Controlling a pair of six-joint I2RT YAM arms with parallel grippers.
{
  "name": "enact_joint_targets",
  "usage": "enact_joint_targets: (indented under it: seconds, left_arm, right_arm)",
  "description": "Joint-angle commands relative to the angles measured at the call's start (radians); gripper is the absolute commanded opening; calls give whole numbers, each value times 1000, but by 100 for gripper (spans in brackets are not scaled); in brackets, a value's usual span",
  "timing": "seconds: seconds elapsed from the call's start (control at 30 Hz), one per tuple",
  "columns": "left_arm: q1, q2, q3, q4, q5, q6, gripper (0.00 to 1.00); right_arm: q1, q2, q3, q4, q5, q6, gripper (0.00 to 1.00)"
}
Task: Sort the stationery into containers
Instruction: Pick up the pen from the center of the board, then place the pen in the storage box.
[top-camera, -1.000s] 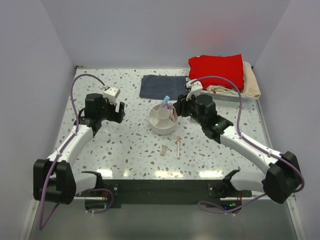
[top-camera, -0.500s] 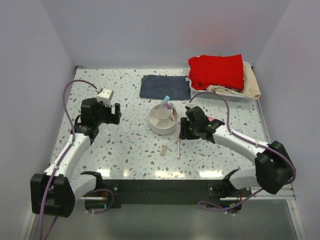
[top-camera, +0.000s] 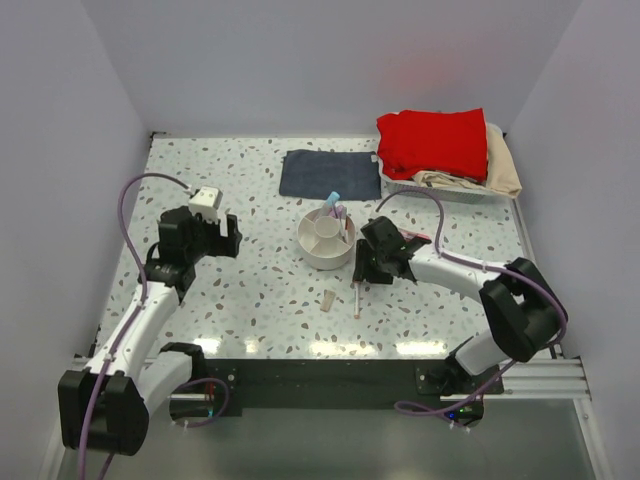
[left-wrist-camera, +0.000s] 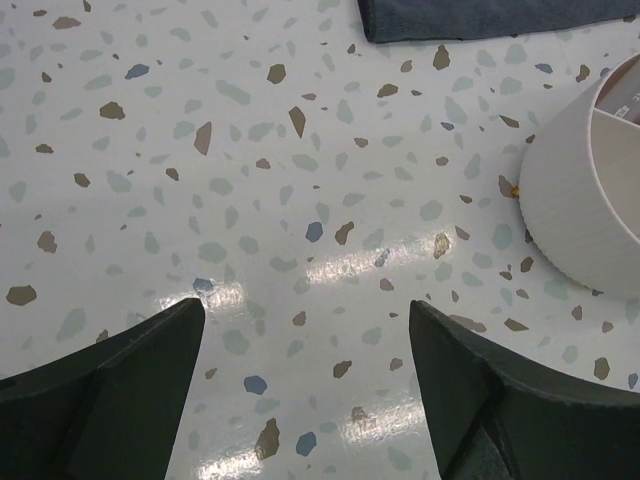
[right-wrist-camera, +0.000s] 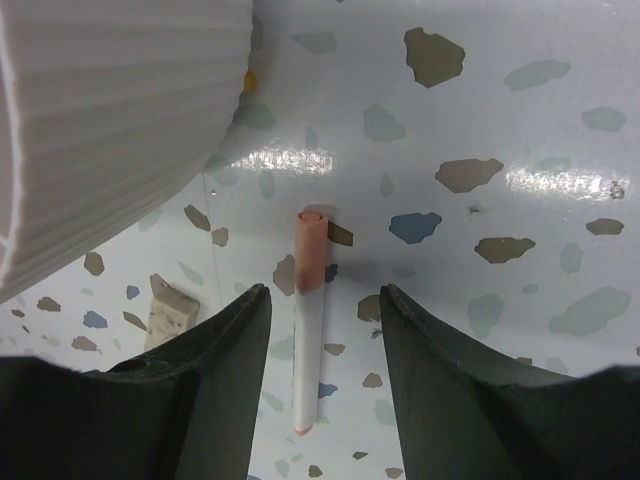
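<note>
**Right pincer straddles a pen beside the divided bowl**

Seen from above, a round off-white divided bowl (top-camera: 326, 256) sits mid-worktop (top-camera: 250, 290). A blue-capped pen (top-camera: 331, 200) and a purplish item (top-camera: 342, 212) stand in its far compartments, at 12 o'clock.

At 5 o'clock from the bowl a white pen with a pale pink cap (right-wrist-camera: 308, 320) lies flat on the worktop. The right pincer (right-wrist-camera: 320, 296) is low over it, its fingers spread to either side with a gap on both. Neither finger touches the pen.

A small beige eraser block (top-camera: 329, 299) lies at 6 o'clock from the bowl, just beside the pen.

The left pincer (left-wrist-camera: 305, 320) hovers at 9 o'clock from the bowl, well apart from it, spread wide and holding nothing.

A folded dark-blue cloth (top-camera: 330, 173) lies at 12 o'clock. A white basket (top-camera: 462, 195) holding red and beige cloths sits at 2 o'clock.
</note>
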Motion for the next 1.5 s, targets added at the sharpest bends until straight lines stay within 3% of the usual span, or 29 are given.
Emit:
enact_joint_targets:
  seconds: [0.0,0.13,0.33,0.5,0.67,0.73,0.8,0.97,1.2,1.3,1.47]
  left_arm:
    - [7,-26,-9,24,-7,-26,88]
    - [13,-32,-8,21,-18,-27,88]
    - [26,-32,0,24,-17,-50,88]
    - [30,-29,6,36,-15,-63,88]
    - [33,-26,-9,49,-12,-72,88]
    - [35,-18,-11,56,-9,-75,88]
    - [37,-7,-9,67,-4,-76,88]
    - [37,20,30,75,12,-78,88]
    - [37,91,73,104,25,-20,87]
    - [37,114,81,116,31,-9,87]
    - [37,161,124,84,81,28,86]
  right_arm:
    - [12,38,60,14,16,49,52]
    - [27,93,88,-5,57,69,50]
    - [38,182,87,-169,183,132,44]
    - [41,228,50,-178,195,132,38]
    - [41,234,36,-150,204,117,18]
    - [41,227,24,-138,208,103,0]
    - [41,216,18,-127,214,74,0]
    - [27,39,39,-135,254,-56,0]
    - [-6,-259,217,-255,223,-308,0]
    - [-8,-325,206,-119,166,-346,0]
    - [-6,-350,90,338,128,-472,0]
